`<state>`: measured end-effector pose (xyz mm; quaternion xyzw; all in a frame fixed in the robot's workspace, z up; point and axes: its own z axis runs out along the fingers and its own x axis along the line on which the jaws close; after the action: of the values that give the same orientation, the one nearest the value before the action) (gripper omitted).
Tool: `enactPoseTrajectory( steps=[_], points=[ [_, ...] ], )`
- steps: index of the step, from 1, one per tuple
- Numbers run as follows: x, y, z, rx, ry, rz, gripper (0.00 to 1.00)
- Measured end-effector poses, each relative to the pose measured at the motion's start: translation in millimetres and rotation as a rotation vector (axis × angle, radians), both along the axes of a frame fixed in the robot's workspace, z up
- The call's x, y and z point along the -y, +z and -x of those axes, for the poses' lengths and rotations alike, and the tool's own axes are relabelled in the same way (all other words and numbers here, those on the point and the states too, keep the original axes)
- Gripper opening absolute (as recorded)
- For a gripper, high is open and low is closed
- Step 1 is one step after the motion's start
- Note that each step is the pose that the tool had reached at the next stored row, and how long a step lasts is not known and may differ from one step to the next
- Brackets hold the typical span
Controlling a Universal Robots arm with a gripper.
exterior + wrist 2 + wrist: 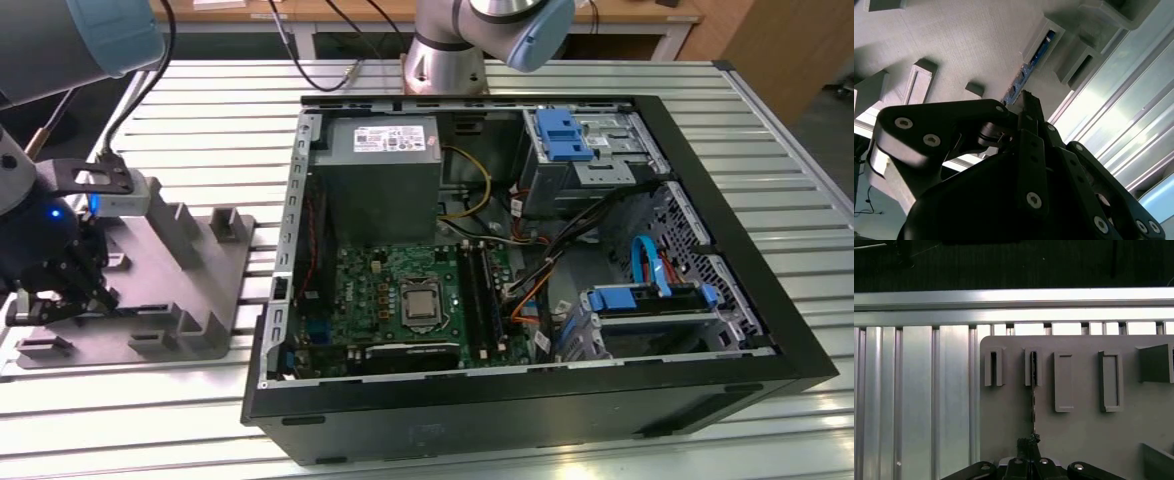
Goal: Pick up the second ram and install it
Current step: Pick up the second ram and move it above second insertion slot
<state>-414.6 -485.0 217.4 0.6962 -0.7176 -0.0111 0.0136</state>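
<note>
Now end effector grips second ram edge-on.

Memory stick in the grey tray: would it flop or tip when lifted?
The memory stick looks straight edge-on, so probably stiff. So thin, likely light. Standing on edge in the tray, it might tip once freed.

Upright grey plastic blocks hem the black gripper on the flat grey fixture tray; ribbed aluminium tabletop lies open alongside, the black computer case beyond.
</note>
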Motion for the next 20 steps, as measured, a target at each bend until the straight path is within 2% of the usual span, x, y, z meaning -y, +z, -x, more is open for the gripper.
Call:
enactPoseTrajectory(
  steps=[4,5,6,8,10,11,14,20],
  points=[
    [0.0,0.0,0.0,0.0,0.0,0.0,0.11],
    [0.0,0.0,0.0,0.0,0.0,0.0,0.16],
    [0.0,0.0,0.0,0.0,0.001,0.0,0.16],
    [0.0,0.0,0.0,0.0,0.001,0.0,0.3],
    [0.0,0.0,0.0,0.0,0.001,0.0,0.3],
    [0.0,0.0,0.0,-0.0001,0.001,-0.0021,0.3],
    [-0.1,-1.5,0.5,0.0,0.001,-0.0209,0.3],
    [0.0,-8.8,4.0,0.0,0.006,-0.0287,0.3]
  ],
)
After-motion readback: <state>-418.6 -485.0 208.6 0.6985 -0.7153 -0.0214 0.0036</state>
